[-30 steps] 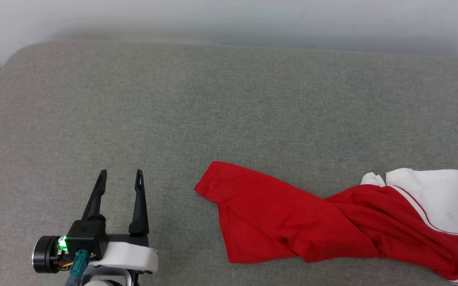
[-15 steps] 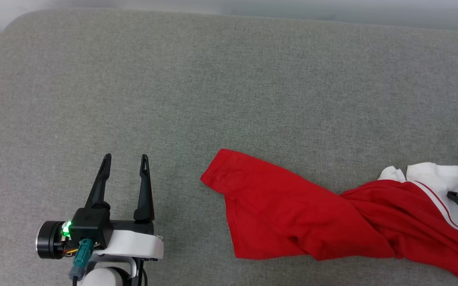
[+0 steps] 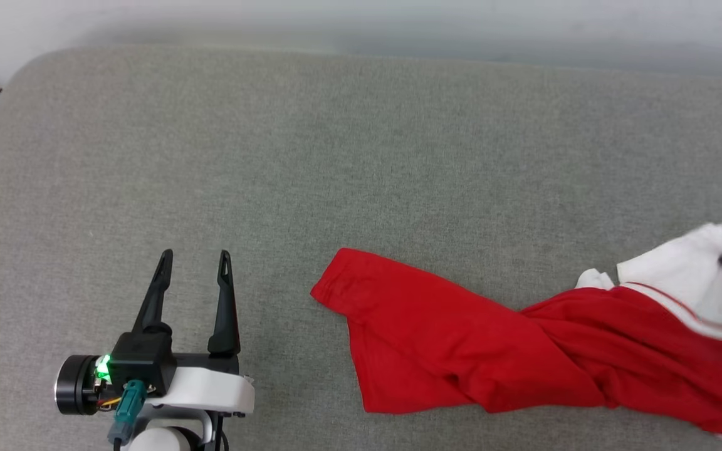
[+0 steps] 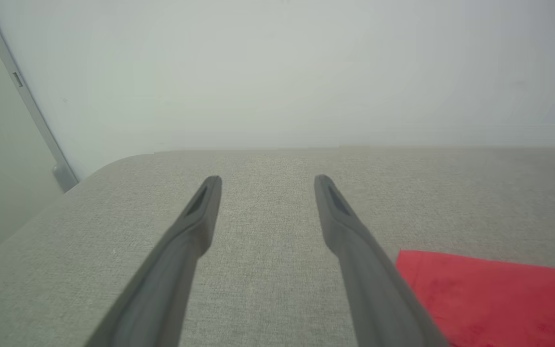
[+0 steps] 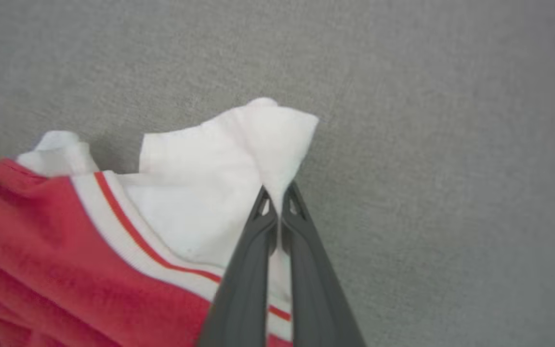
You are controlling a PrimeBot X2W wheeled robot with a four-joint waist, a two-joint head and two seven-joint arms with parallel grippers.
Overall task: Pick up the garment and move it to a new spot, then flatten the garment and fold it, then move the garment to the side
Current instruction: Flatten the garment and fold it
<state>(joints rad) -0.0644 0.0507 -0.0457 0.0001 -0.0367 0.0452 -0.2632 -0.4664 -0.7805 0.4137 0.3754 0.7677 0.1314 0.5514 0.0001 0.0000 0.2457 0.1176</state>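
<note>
I'm at the very start: my right hand (image 5: 277,193) is pressed together on the edge of the white sleeve (image 5: 210,164), pinching it. The garment (image 3: 461,351) lies bunched and twisted at the near right of the grey counter (image 3: 336,156), not yet carried off, flattened or folded. My left hand (image 3: 195,255) hangs spread and empty, apart from the red hem. The right wrist view gives me the pinch plainly. In the head view that hand is a dark sliver at the frame's edge, though there I get most of the shirt's sprawl.
</note>
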